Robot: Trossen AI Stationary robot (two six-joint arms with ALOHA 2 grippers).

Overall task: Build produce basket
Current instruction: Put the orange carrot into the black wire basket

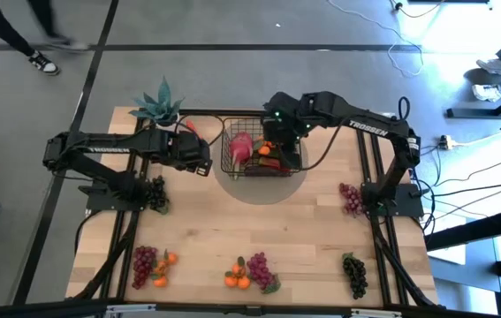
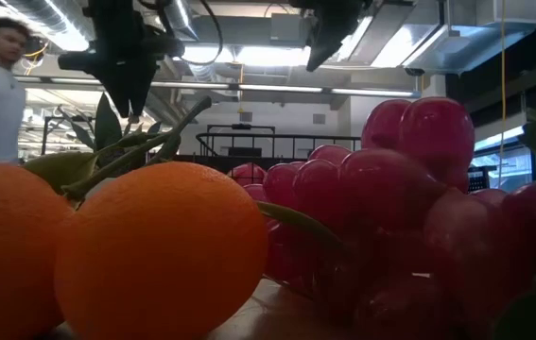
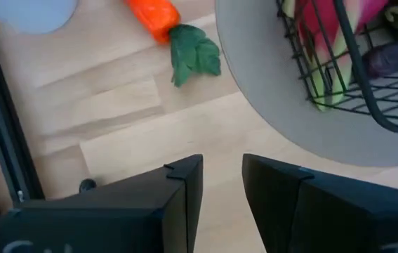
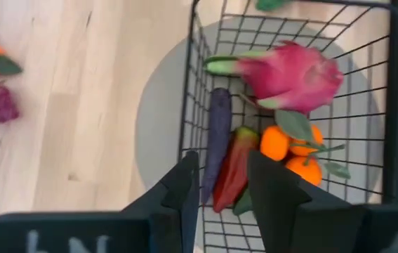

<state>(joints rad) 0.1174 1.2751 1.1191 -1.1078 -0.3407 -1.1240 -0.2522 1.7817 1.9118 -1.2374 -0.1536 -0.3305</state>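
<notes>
Right gripper (image 4: pixel 218 186): fingers apart with nothing between them, poised above the basket (image 1: pixel 229 141), which sits on a grey round mat (image 1: pixel 263 190) at the middle of the desk's far edge. The position reads as a release point over the load, or a check of it.

Left gripper (image 3: pixel 221 183): fingers slightly apart, empty, hovering over bare wood just beside the mat's left rim. The carrot (image 3: pixel 155 14) lies on the desk near it, outside the basket and close to the potted plant (image 1: pixel 158 104) at the far left corner; judged the likely next pick, since this arm is the nearer one.

Basket contents, from the right wrist view: pink dragon fruit (image 4: pixel 293 74), dark eggplant (image 4: pixel 217 133), red pepper (image 4: pixel 232 172), small oranges (image 4: pixel 290 151). All lie loosely on the mesh floor, with room left above.

Produce outside the basket:
- dark grape bunch (image 1: pixel 155 193), left edge, beside the left arm's base
- red grape bunch (image 1: pixel 351 198), right edge
- red grapes with oranges (image 1: pixel 151 263), near left corner
- oranges with purple grapes (image 1: pixel 250 272), middle of the near edge, bunched close together
- black grape bunch (image 1: pixel 353 274), near right corner

Status: basket partly filled; judged under half done.
</notes>
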